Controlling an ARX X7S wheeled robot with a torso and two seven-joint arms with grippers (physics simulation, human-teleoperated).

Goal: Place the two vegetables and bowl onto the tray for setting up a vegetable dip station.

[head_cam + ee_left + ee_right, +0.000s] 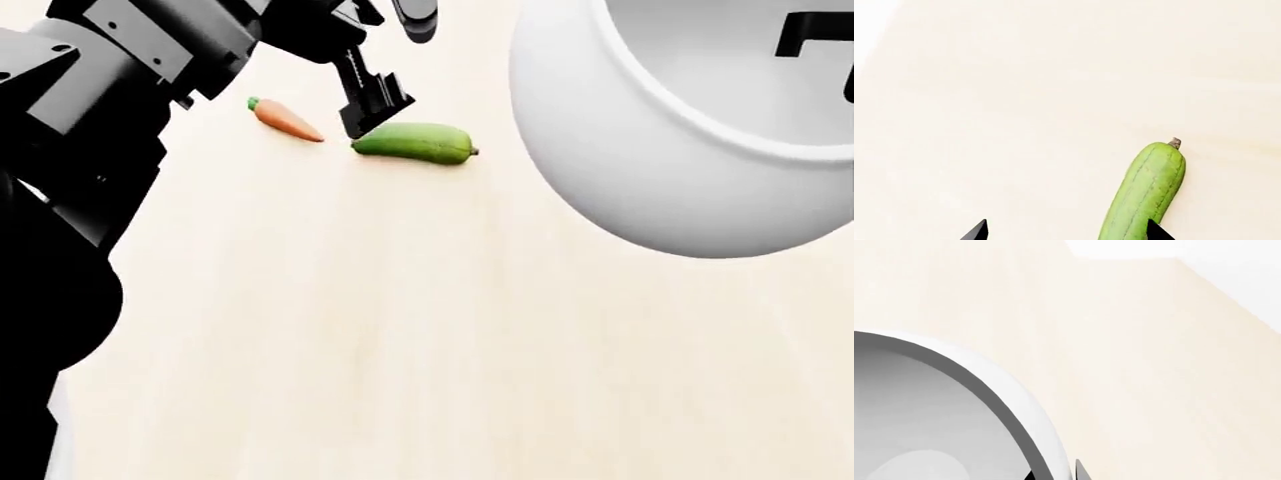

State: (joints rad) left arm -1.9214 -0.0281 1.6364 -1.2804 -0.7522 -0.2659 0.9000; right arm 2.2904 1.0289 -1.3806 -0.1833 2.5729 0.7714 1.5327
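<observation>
Left tool (pixel 371 118) open, empty, just above the plump green cucumber (pixel 415 142) on pale bench (pixel 400 330); small orange carrot (pixel 284 118) beside. Right tool grips large white bowl (pixel 667 150) rim. Off-centre pinch could roll cucumber away.

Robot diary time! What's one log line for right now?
left gripper: open, over green vegetable | right gripper: holding bowl rim | carrot: on table

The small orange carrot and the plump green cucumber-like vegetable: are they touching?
Apart. The head view shows bare pale table between the small orange carrot and the plump green cucumber-like vegetable; the left gripper hangs over the green one.
</observation>
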